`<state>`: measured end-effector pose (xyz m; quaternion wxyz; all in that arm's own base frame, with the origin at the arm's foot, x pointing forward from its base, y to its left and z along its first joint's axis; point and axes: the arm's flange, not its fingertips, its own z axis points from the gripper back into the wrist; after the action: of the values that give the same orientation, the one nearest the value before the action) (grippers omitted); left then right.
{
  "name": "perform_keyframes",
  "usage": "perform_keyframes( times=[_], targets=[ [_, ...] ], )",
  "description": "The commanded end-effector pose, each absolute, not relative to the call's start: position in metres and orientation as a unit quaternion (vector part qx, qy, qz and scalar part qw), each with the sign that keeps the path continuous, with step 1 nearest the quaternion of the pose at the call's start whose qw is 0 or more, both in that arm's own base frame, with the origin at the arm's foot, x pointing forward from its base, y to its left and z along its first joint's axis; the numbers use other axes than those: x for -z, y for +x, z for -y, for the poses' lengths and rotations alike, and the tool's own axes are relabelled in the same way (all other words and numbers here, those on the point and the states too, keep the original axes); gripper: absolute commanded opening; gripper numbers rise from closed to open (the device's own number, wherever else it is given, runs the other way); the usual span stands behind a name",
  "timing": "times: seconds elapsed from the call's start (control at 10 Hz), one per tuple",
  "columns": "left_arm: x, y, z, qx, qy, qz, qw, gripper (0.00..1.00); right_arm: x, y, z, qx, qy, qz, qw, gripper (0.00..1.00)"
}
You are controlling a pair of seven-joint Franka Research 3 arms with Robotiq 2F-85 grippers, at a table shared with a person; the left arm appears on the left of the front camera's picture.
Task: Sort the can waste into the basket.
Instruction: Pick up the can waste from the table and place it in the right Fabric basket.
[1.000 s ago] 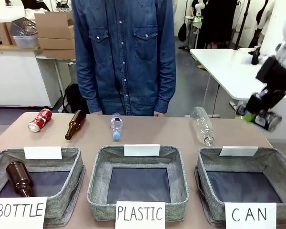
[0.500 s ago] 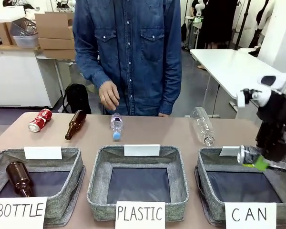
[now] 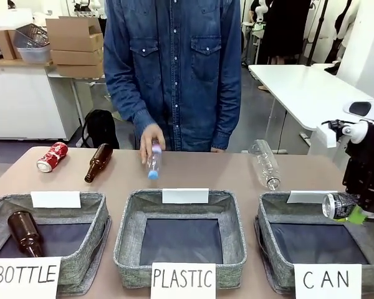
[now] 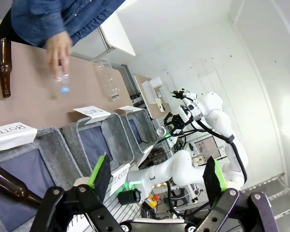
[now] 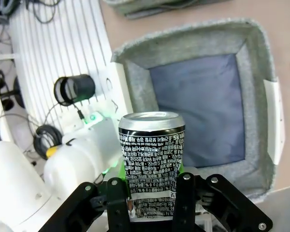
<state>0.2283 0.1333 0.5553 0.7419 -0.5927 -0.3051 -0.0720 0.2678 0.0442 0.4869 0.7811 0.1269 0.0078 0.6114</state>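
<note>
Black can (image 5: 151,164) is clamped between the fingers of the right gripper (image 5: 152,193). Its long axis runs across them and its silver top points out to the side. Its bottom end is hidden behind the finger bases, and the print is too fine to read. Seen from the front it lies level, top toward the robot's left. The basket (image 3: 271,208) signed CAN sits below the gripper. The red can (image 3: 52,156) lies well off to the gripper's left. The left gripper (image 4: 157,174) gapes, empty.
</note>
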Motion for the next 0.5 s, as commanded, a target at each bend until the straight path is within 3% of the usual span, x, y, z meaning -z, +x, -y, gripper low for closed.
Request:
perform_keyframes(
  times=[0.0, 0.1, 0.3, 0.4],
  targets=[
    [-0.5582, 0.2303, -0.1317, 0.079, -0.597, 0.313, 0.734, 1.00, -0.4852, 0.2728, -0.0361, -0.617, 0.122, 0.000, 0.777, 0.00],
    [-0.5582, 0.2303, -0.1317, 0.079, -0.597, 0.313, 0.734, 1.00, -0.4878, 0.2764, -0.0344, -0.614, 0.127, 0.001, 0.779, 0.65],
    [-0.5582, 0.2303, -0.1317, 0.079, -0.597, 0.313, 0.734, 1.00, -0.4902, 0.2804, -0.0320, -0.612, 0.124, -0.001, 0.781, 1.00],
    [-0.5582, 0.2303, -0.1317, 0.079, -0.597, 0.313, 0.734, 1.00, -0.4913, 0.2823, -0.0308, -0.611, 0.124, -0.001, 0.782, 1.00]
  ],
)
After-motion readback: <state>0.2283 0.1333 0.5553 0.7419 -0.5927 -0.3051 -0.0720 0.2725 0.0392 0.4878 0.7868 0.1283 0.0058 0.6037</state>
